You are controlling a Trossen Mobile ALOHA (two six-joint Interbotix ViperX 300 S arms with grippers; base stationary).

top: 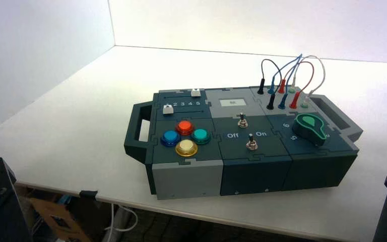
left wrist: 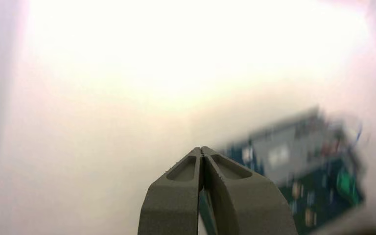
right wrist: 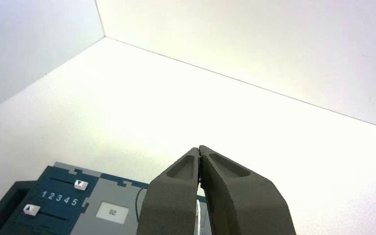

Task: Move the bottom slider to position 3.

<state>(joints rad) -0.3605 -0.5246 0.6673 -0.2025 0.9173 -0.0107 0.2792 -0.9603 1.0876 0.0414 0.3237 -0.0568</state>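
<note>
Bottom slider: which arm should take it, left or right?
Probably left. The bottom slider sits at the box's left end, on the left arm's side. Both arms are raised, left claw and right claw shut, neither near the box.

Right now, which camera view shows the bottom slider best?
The right wrist view: the bottom slider shows plainly, its white cap left of digit 1. The high view shows it smaller, left of the digits. The left wrist view shows only a blurred box.
</note>
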